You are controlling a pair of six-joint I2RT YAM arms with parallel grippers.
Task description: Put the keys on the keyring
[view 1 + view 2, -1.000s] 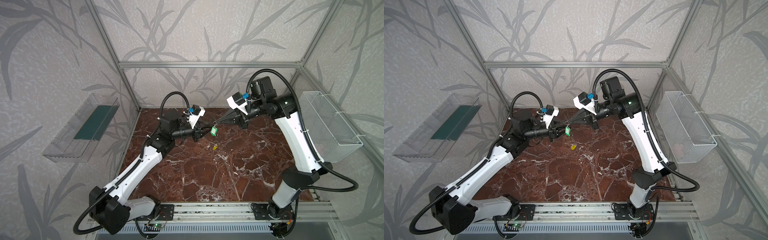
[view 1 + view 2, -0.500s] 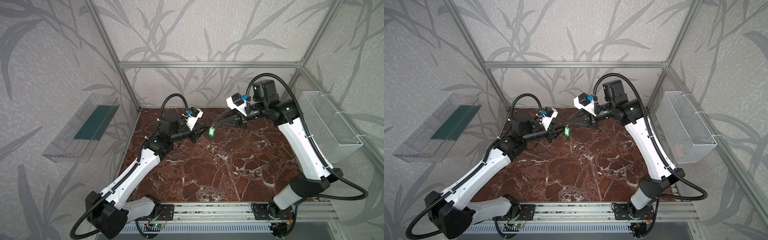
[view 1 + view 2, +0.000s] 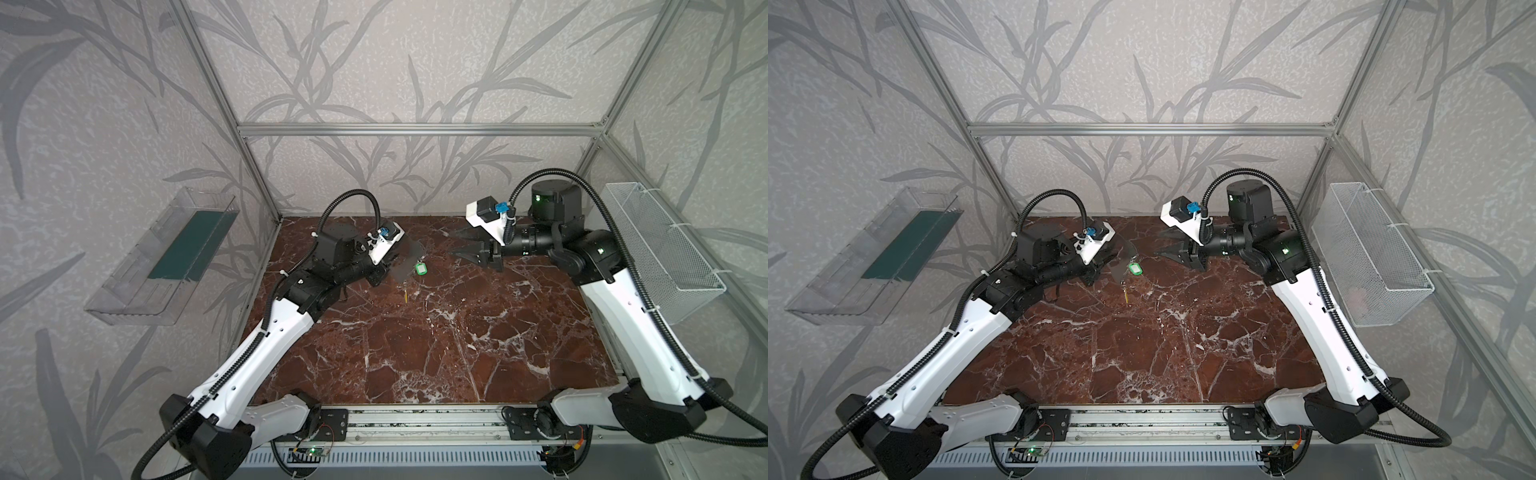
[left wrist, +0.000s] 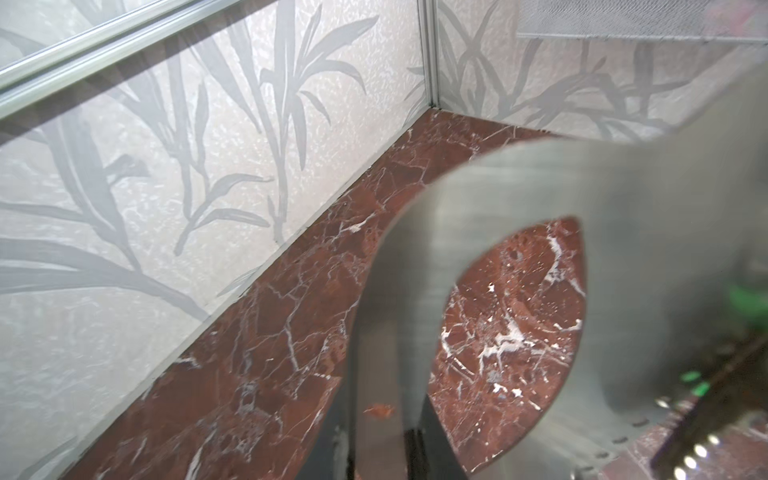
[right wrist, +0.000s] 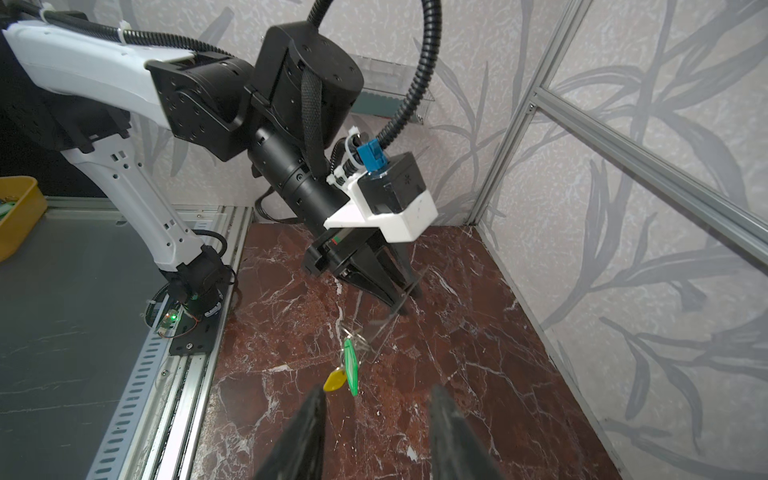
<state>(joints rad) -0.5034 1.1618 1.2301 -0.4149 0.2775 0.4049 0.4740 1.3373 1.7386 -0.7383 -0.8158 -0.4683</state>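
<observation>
We see L jaws pinching keyring (image 3: pixel 405 257) w/ keys (image 3: pixel 421 268) dangling off it; R jaws spread, well apart from both.

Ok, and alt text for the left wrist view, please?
The grey metal keyring fills much of the view, clamped by its rim in the left gripper; red marble table shows through its oval cutout. A blurred green tag shows at the plate's edge, near a row of small holes.
</observation>
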